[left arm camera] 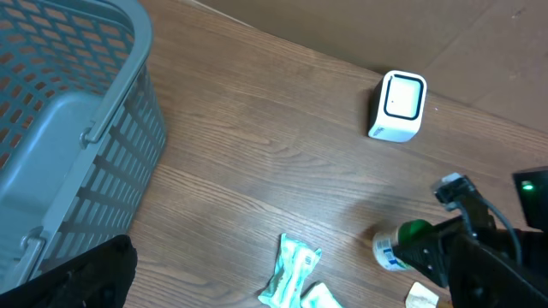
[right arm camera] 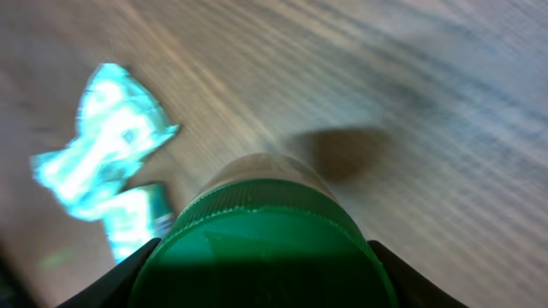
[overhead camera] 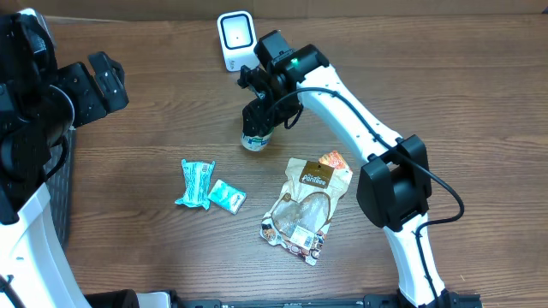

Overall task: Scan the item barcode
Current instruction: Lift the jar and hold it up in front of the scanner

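Now right hand (overhead camera: 259,120) straddles green-capped bottle (overhead camera: 254,141), grip unclear; left hand (overhead camera: 113,84) wide, near basket (left arm camera: 128,154).

Overhead looks straight down, left wrist slants in from afar, right wrist sits close; all share the bottle (overhead camera: 254,141) under the right claw (overhead camera: 260,125).

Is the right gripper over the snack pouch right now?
No, the right gripper is over the green-capped bottle, while the pouch lies apart from it.
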Available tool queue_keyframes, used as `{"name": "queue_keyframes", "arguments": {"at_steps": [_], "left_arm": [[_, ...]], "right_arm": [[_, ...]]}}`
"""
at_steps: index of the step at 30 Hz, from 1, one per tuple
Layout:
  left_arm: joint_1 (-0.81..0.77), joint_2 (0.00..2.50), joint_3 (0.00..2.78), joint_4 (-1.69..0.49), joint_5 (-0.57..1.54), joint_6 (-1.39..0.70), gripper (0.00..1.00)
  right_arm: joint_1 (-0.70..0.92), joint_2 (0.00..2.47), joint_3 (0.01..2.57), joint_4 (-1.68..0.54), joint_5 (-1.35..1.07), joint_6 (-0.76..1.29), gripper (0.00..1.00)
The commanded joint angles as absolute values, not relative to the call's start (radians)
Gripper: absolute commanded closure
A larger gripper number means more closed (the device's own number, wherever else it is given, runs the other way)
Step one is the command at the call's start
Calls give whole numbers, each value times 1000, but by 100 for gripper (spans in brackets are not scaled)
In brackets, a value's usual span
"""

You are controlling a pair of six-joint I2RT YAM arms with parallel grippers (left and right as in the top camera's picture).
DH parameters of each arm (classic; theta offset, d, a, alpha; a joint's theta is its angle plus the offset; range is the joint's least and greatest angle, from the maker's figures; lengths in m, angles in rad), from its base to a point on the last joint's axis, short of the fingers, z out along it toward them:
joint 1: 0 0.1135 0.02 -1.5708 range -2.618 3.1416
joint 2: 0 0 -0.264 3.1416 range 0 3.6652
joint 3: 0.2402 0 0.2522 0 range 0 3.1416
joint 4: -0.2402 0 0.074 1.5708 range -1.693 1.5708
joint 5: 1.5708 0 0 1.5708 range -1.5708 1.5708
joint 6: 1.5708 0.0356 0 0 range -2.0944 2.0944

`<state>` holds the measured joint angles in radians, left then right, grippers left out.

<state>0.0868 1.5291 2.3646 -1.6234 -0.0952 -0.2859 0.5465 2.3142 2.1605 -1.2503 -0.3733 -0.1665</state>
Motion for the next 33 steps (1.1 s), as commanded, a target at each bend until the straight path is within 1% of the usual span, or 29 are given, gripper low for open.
{"name": "queue_keyframes", "arguments": {"at_steps": [1,4,9,19,26,33], "left_arm": [[91,1531,2372,-1619,-104,-295,0],[91,1531,2372,-1619,-104,-295,0],[91,1531,2372,-1619,-104,-295,1],[91,1531,2372,-1619,-104,-295,1],[91,1531,2372,-1619,-104,-295,0],[91,1531,2372,-1619,-104,-295,0]], "right_arm": [[504,2214,2205,-1273,-569,-142,81],[466,2153,2208,-1286,-662,-142,80],[384,2029,2208,-1288,-843,-143,73],[223,1778,2208,-1288,-1062,-157,73],[198,1658,2208,-1290,-1085,-242,73],[198,1648,2205,-1290,-1071,-244,73]]}}
